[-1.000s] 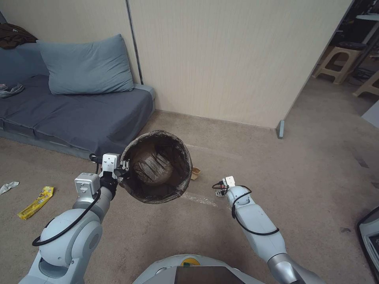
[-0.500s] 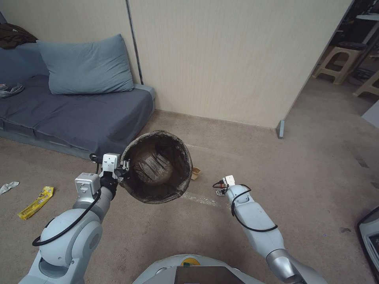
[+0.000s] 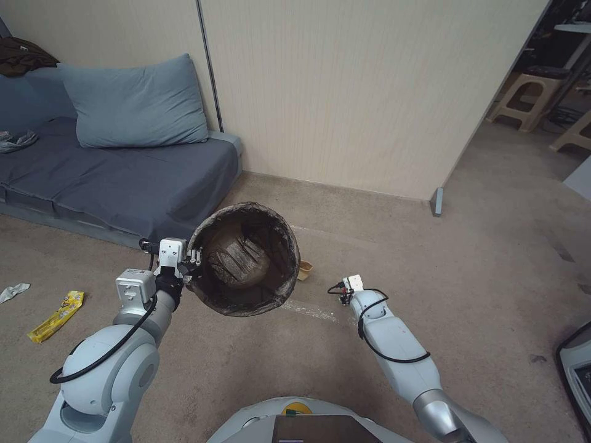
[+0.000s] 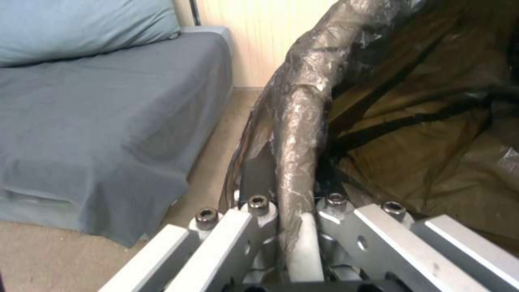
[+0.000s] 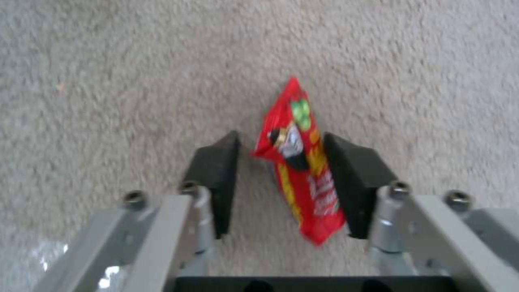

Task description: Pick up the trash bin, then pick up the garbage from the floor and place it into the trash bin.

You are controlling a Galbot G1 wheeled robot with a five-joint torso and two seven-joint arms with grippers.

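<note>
Two end effectors, one bin, two wrappers.
My left end effector (image 4: 292, 227) clamps the trash bin (image 3: 246, 261) rim, bin aloft; my right end effector (image 5: 281, 182), low over carpet, is closing around a red snack wrapper (image 5: 300, 170).

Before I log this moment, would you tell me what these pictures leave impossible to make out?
- Right gripper: in the head view its fingers are hidden behind its own wrist.
- Red wrapper: blurred in the right wrist view, so its print is unreadable and contact with the pads is uncertain.
- Trash bin: its outer wall is hidden under the bag.
- Left gripper: fingertips hidden by the bag.
</note>
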